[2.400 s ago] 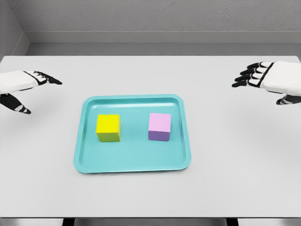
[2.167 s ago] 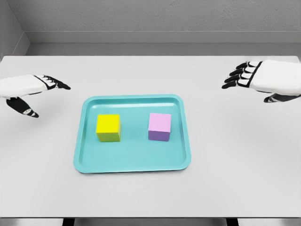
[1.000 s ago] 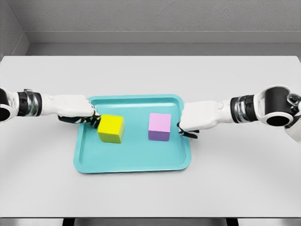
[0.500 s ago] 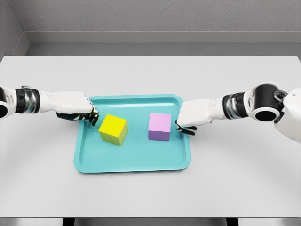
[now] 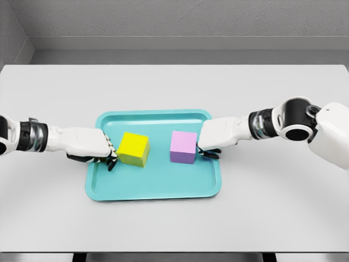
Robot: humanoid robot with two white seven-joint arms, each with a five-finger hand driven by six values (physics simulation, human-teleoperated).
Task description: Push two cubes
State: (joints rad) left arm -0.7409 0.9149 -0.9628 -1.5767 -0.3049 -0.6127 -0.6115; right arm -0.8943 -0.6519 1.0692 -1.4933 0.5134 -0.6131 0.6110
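Head view: the yellow cube (image 5: pixel 133 149) sits on the floor of the teal tray (image 5: pixel 158 188), in its left half, turned slightly so its edges run at an angle to the tray walls. The left hand (image 5: pixel 90 146) lies directly against the cube's left face, fingers (image 5: pixel 111 160) curled downward and closed on nothing, the dark fingertips touching the cube's lower left edge; the hand itself crosses over the tray's left rim. The purple cube (image 5: pixel 183 147) sits in the tray's right half, squared to the tray and a little apart from the yellow cube, with bare tray floor between them. The right hand (image 5: pixel 219 136) lies directly against the purple cube's right face, fingers (image 5: pixel 210 154) curled under and closed on nothing, fingertips at the cube's lower right corner; this hand crosses over the tray's right rim. Both cubes rest flat and upright, neither lifted. Each cube thus stands on the inner side of its hand, toward the tray's middle. The left arm extends from the picture's left edge, level with the hand; the right arm extends from the right edge, sloping down toward its hand. The tray rests near the middle of the white table (image 5: pixel 174 87), which stands before a grey wall (image 5: pixel 174 19).
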